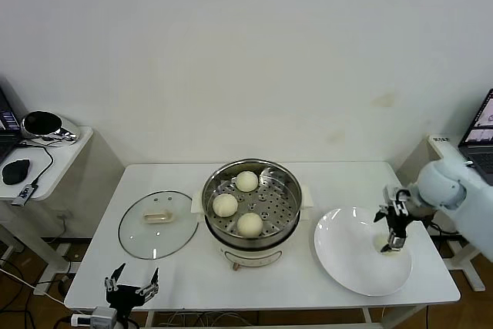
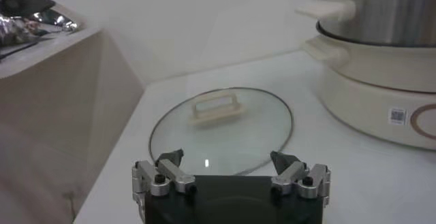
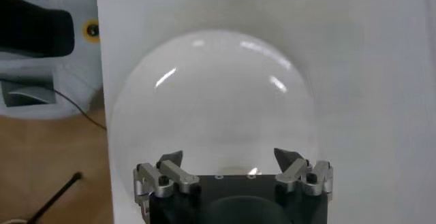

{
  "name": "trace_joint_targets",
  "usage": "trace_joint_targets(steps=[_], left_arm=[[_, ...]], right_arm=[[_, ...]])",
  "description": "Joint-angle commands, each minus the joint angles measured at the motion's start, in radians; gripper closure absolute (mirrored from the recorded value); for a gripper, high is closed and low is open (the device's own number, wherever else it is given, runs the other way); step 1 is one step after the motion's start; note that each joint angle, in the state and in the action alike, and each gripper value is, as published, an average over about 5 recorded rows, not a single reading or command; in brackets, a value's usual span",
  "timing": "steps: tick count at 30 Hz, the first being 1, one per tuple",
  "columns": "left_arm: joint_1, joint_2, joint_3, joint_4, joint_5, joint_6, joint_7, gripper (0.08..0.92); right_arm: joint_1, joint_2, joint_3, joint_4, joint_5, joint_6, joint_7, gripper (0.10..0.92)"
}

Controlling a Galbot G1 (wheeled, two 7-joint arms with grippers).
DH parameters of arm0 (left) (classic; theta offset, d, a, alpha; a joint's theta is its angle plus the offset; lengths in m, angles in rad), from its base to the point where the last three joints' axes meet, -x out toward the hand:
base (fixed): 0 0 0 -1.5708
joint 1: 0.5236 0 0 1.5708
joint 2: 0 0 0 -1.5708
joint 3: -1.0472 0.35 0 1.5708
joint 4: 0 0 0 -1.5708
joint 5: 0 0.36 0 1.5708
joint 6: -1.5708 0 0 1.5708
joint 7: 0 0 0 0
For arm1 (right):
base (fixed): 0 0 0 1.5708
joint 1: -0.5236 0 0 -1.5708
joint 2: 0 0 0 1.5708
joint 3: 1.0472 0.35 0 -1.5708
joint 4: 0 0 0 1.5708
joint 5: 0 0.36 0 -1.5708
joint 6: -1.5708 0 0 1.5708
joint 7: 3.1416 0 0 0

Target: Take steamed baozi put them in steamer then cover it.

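Three steamed baozi (image 1: 246, 181) sit on the perforated tray inside the steamer (image 1: 286, 184), spaced apart in a loose triangle; a fourth bun sits on the white plate (image 1: 347, 256) just beside the steamer on my right side. My right claw (image 1: 394, 229) hangs over that plate's far rim from the steamer, fingers spread wide, gripping nothing; its wrist view shows mostly glossy plate surface (image 3: 211, 103) between the fingertips. The cover (image 1: 158, 223) lies flat on the counter (image 1: 254, 283) just beside the steamer on my left side, handle (image 2: 216, 105) up. My left claw (image 2: 228, 166) waits low at the counter's front edge near the cover, also spread wide and holding nothing. Handling judgement: the bun on the plate is probably the next object. The cover is a glass dome with metal rim, likely moderately heavy, rigid, smooth and brittle; a rim pinch would be slippery, so the raised cream-white handle is the sound grip point, fingers straddling its bar. It should be lowered level, since tilted contact could chip glass against steel. The buns look smooth, pale, round, matte; I judge them soft, light and easily dented, so any grip should be gentle across the widest part.
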Motion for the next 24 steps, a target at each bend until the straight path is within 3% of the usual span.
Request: trace_joint_targets(steps=[1,6,24], left_arm=[[0.001,-0.001,0.001,0.002,0.005,-0.001,0.000,0.177],[-0.001,-0.002,0.002,0.008,0.010,-0.001,-0.001,0.177],[-0.005,-0.010,0.000,0.026,0.018,-0.003,-0.001,0.177]], right_arm=[[-0.121,0.033,0.089,-0.085,-0.099,0.058,0.044,0.203],[-0.116,0.050,0.105,-0.139,-0.129,0.137,0.046,0.203],[-0.074,0.116,0.073,-0.240,-0.212,0.193,0.065,0.203]])
